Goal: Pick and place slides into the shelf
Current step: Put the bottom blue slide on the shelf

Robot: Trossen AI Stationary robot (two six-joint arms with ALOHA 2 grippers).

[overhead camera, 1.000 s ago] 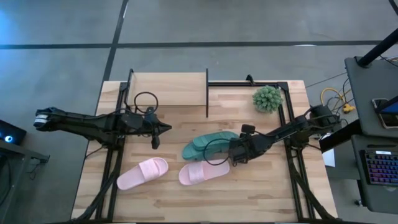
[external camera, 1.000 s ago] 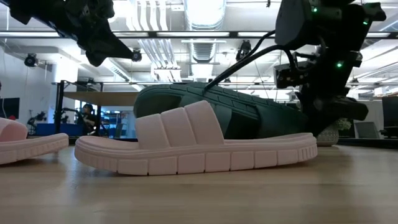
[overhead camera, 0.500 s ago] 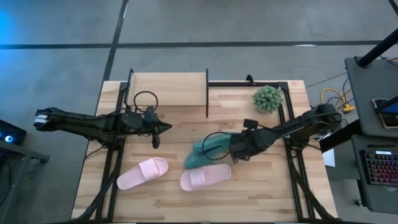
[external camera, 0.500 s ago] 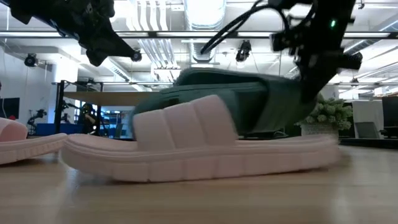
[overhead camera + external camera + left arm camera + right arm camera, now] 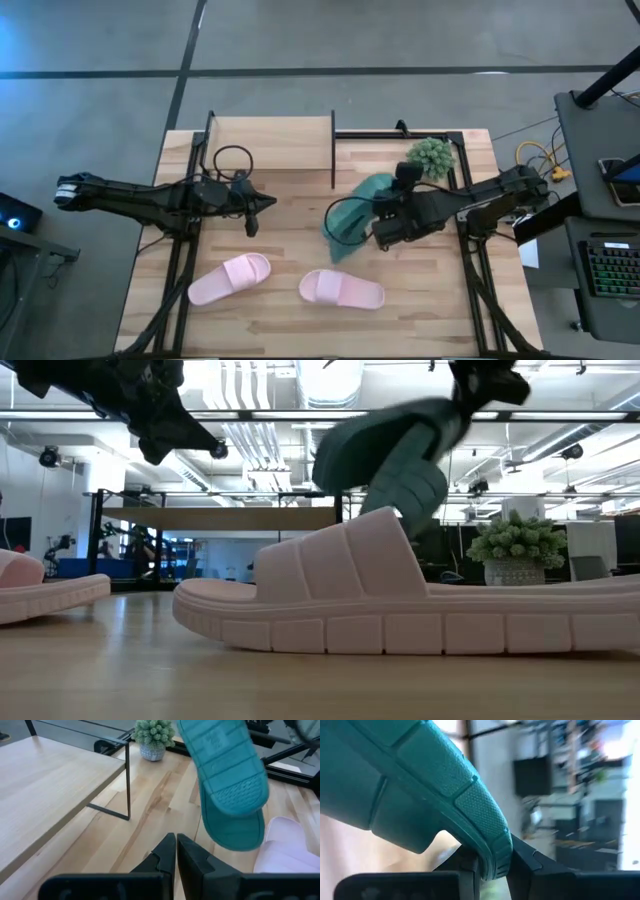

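Observation:
My right gripper (image 5: 383, 222) is shut on a teal slide (image 5: 352, 218) and holds it in the air over the table's middle, right of the shelf (image 5: 270, 148). Its ridged sole (image 5: 227, 780) faces the left arm. Whether the second teal slide sits behind it, I cannot tell. Two pink slides lie sole-down near the table's near edge, one at the left (image 5: 229, 278) and one at the middle (image 5: 342, 290). My left gripper (image 5: 250, 222) hovers shut above the table in front of the shelf, touching nothing. My right gripper pinches the teal slide's sole rim (image 5: 492, 851) between its two fingers (image 5: 520, 862), coming from the table's right side. The slide is lifted clear of the table and steeply tilted, one end high (image 5: 400, 430) and the other hanging lower.
A fuzzy green plant in a pot (image 5: 430, 156) stands just beyond the right gripper, near the far right corner. The shelf's thin black legs (image 5: 128, 780) rise beside the lifted slide. Black frame rails run along both table sides. Bare wood lies between the shelf and the pink slides.
The right gripper has risen and moved toward the far edge, lifting the teal slide off the table and tipping it up steeply. The middle pink slide, which touched the teal one, has slid toward the right and turned slightly. The left arm kept still.

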